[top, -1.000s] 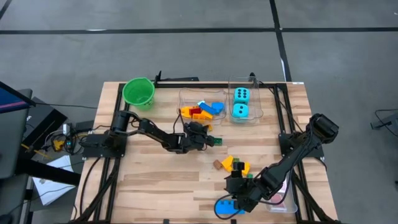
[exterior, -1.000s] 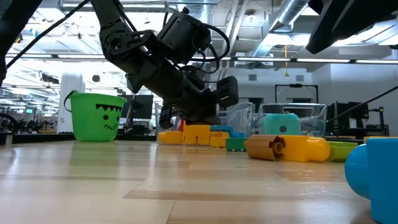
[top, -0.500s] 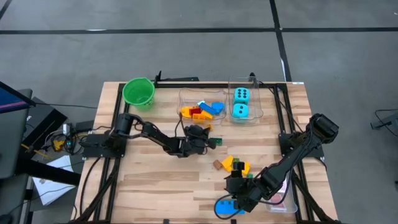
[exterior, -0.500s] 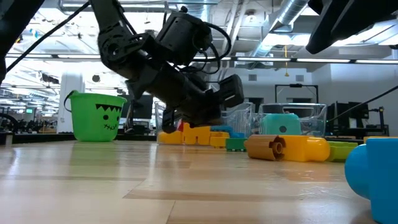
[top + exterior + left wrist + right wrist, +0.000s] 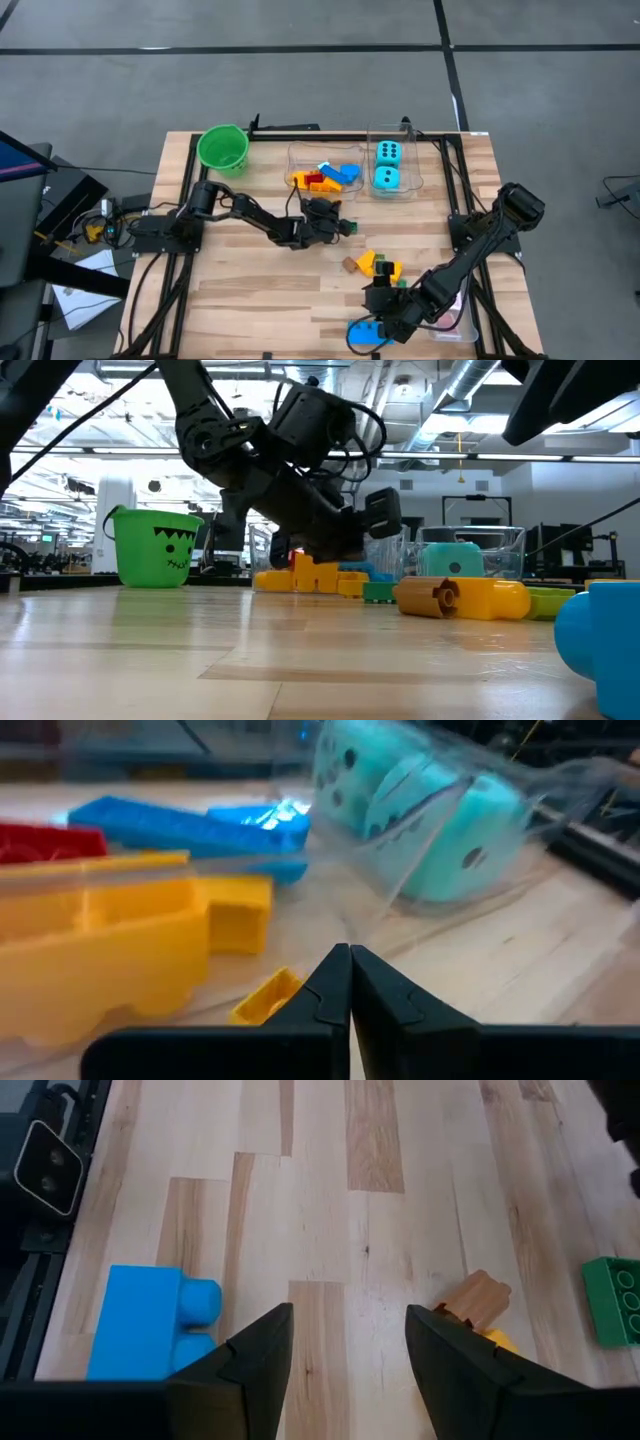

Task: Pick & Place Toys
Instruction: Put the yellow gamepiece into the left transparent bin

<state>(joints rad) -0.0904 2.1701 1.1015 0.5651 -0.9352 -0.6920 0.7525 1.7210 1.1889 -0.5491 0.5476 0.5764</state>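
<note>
Now left hand [image 5: 350, 970] closed, empty, beside yellow block [image 5: 100, 955]; right hand [image 5: 348, 1342] parted.

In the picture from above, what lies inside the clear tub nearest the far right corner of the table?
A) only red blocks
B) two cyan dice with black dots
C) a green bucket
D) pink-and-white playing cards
B: the high view shows the two cyan dice one behind the other in the right-hand clear tub; the green bucket stands apart on the table, far to its left.
</note>
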